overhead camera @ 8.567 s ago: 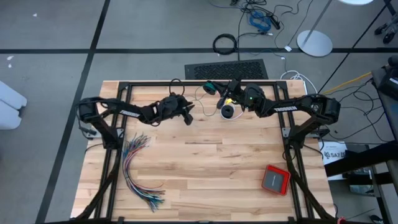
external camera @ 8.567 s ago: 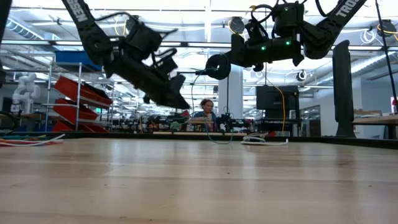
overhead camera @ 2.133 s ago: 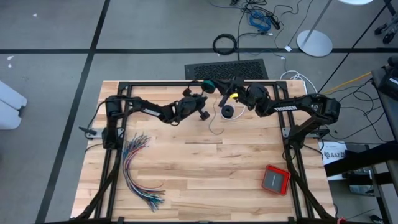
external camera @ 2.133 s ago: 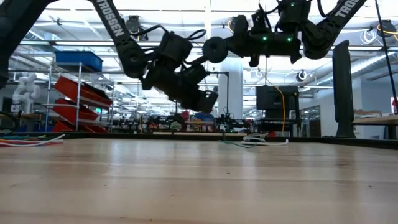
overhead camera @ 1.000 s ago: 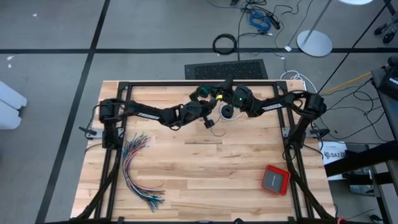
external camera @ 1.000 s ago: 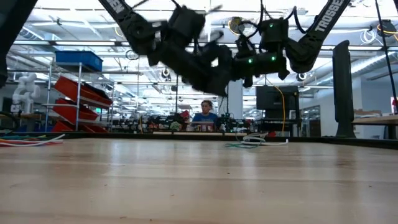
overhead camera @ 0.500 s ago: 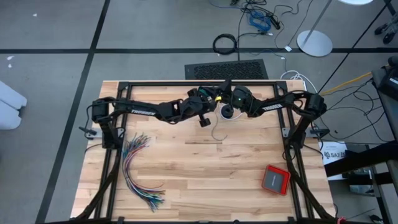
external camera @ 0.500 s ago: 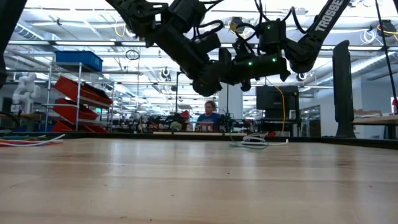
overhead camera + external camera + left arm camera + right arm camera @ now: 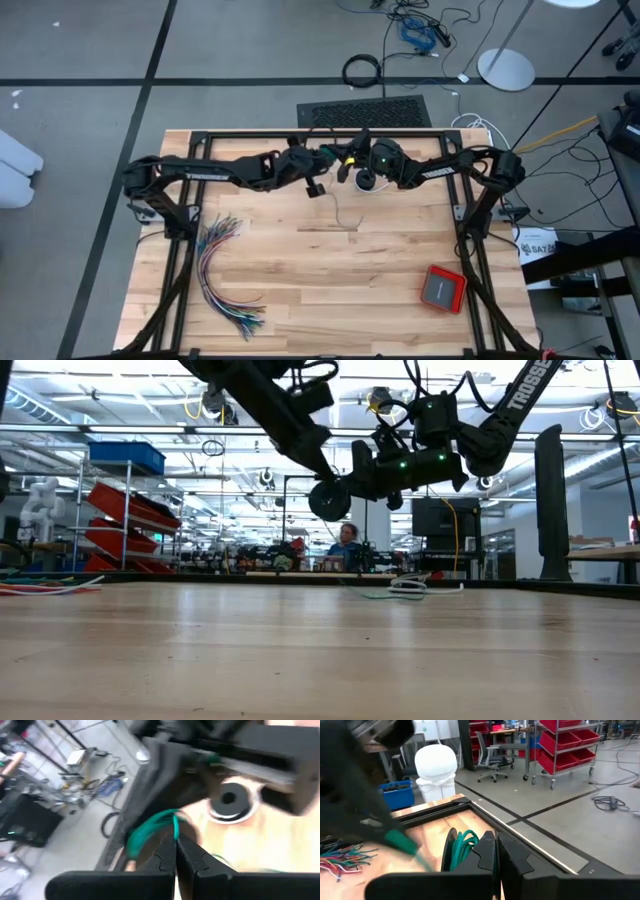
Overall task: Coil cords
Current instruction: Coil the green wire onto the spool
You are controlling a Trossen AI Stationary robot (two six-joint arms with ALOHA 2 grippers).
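The teal cord (image 9: 463, 846) is wound on a black spool above the table's far middle, between my two grippers. My right gripper (image 9: 495, 842) reaches in level from the right, shut, with the loops at its fingers. My left gripper (image 9: 176, 842) comes in from the left, tipped slightly down, and is shut on a strand of the same cord (image 9: 152, 827). In the high view the grippers (image 9: 325, 162) (image 9: 345, 166) nearly meet. A thin strand (image 9: 340, 212) trails down onto the wood below them. My left gripper pinches one teal strand (image 9: 174, 821) between its two fingers. The rest of the strand bends away to one side of the fingers, clear of the table. My right gripper has the teal loops (image 9: 468, 843) lying against the side of one finger. Its own fingers hide where the cord is caught. The loops hang clear of the table.
A fanned bundle of many-coloured wires (image 9: 222, 268) lies at the near left of the table. A red box (image 9: 442, 288) sits at the near right. A black frame (image 9: 250, 136) runs along the table's far edge. Cables and a floor mat (image 9: 362, 110) lie beyond it.
My left gripper has risen and shifted slightly toward the table's right, turning and keeping its teal strand close to the right gripper. My right gripper has kept its place with the loops.
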